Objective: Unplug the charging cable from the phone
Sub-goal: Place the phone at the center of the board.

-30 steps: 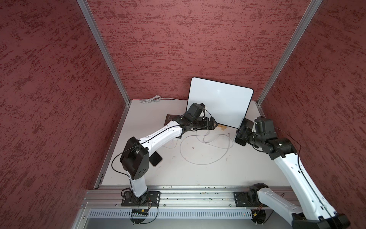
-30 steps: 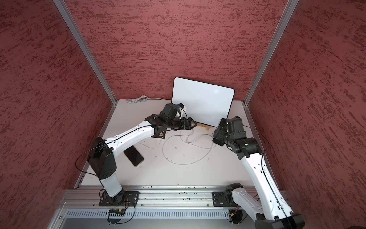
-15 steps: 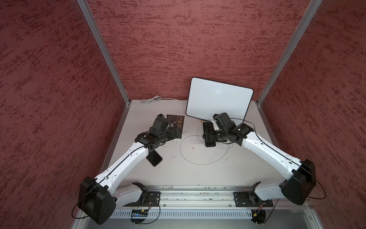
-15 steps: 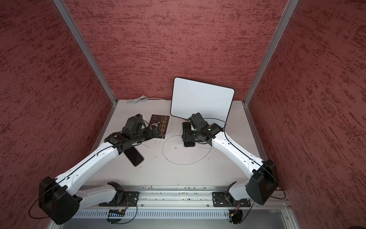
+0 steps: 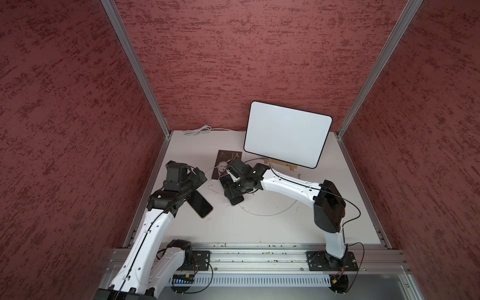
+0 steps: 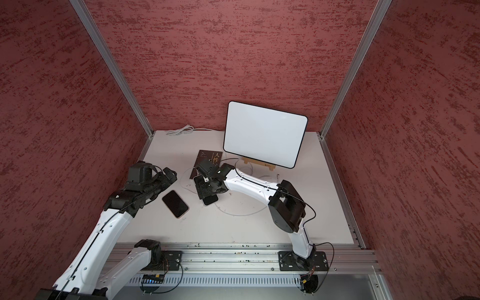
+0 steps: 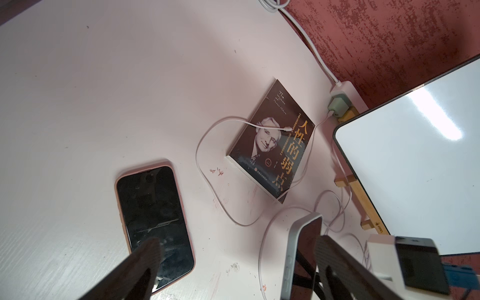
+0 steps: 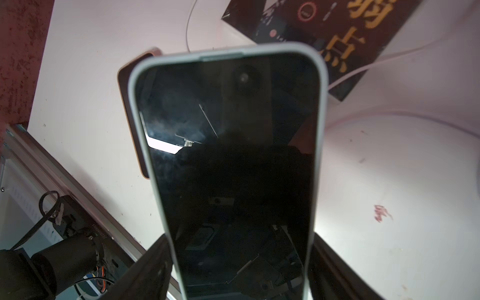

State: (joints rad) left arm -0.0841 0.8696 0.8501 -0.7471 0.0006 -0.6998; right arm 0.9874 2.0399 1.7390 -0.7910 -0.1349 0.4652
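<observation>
1. Left hand [image 5: 198,176]: withdrawn to 9 o'clock, spread, empty.
2. White charging cable [image 7: 223,120]: plug lies free on dark paperback book [image 7: 272,145], 11 o'clock.
3. Right hand [image 5: 232,188]: pinches grey-cased slab phone [image 8: 233,155], now at centre of pale counter [image 5: 259,226]; unplugging judged complete.

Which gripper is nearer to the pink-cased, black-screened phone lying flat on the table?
Left. The left gripper hangs open close by the far end of the pink-cased phone; the right gripper is farther off to the side, gripping a pale-cased phone.
</observation>
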